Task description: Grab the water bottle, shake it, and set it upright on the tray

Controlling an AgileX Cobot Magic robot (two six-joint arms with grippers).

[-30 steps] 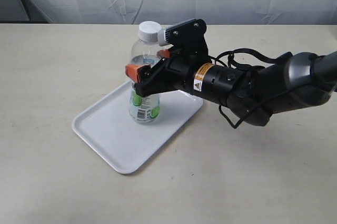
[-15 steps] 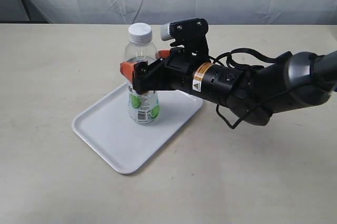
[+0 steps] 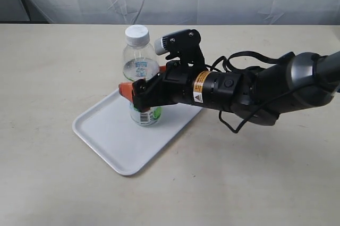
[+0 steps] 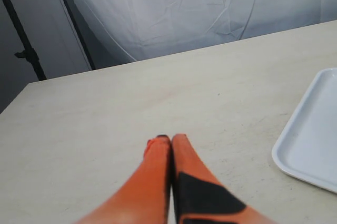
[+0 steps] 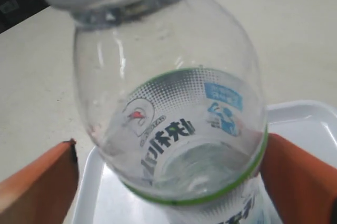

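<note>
Lowered since before, the right gripper [image 3: 143, 80] is held, jaws wide, around the upright water bottle [image 3: 138, 61], likely freed on the tray [image 3: 109, 133].

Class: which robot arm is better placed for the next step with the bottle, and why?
Right. The right pincer is open either side of the water bottle, which stands on the tray, so it probably need only back away. The left pincer is shut over the table, off the tray.

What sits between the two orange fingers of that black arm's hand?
A small clear plastic water bottle, standing on the flat white tray; the right wrist view shows it best.
</note>
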